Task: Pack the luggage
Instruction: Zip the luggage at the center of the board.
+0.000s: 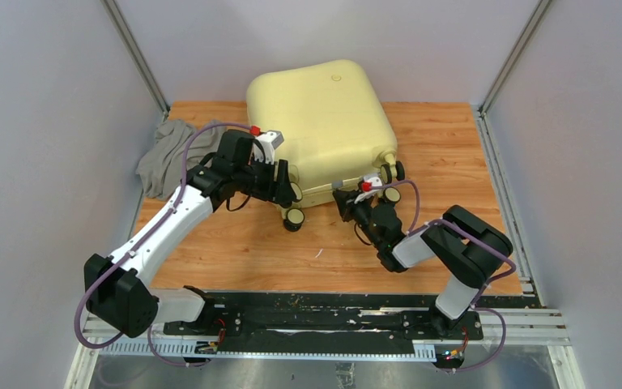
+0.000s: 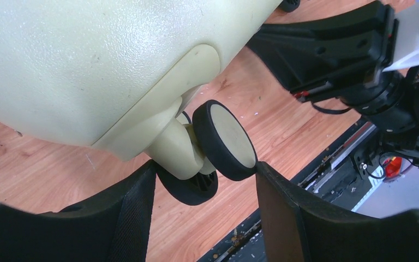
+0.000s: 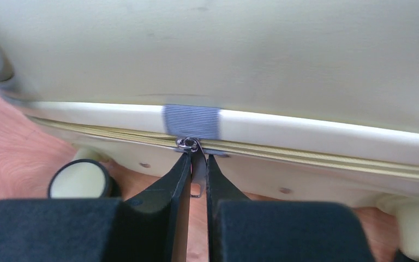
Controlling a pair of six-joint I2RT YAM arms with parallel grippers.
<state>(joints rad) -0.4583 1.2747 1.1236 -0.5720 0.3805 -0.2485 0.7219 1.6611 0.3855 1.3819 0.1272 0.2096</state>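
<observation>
The luggage (image 1: 324,121), a pale-yellow hard-shell suitcase, lies flat with its lid down at the back middle of the wooden table. My left gripper (image 1: 286,188) is at its near left corner. In the left wrist view my left gripper (image 2: 204,166) straddles the double caster wheel (image 2: 226,139), and both fingertips touch it. My right gripper (image 1: 345,197) is at the near edge of the luggage. In the right wrist view my right gripper (image 3: 197,158) is shut on the metal zipper pull (image 3: 197,177), which hangs from the slider (image 3: 188,143) below a grey tape patch (image 3: 191,121).
A crumpled grey cloth (image 1: 170,154) lies at the table's back left, beside the left arm. Another wheel (image 3: 80,179) shows left of my right fingers. White walls close in on both sides. A black rail (image 1: 324,312) runs along the near edge.
</observation>
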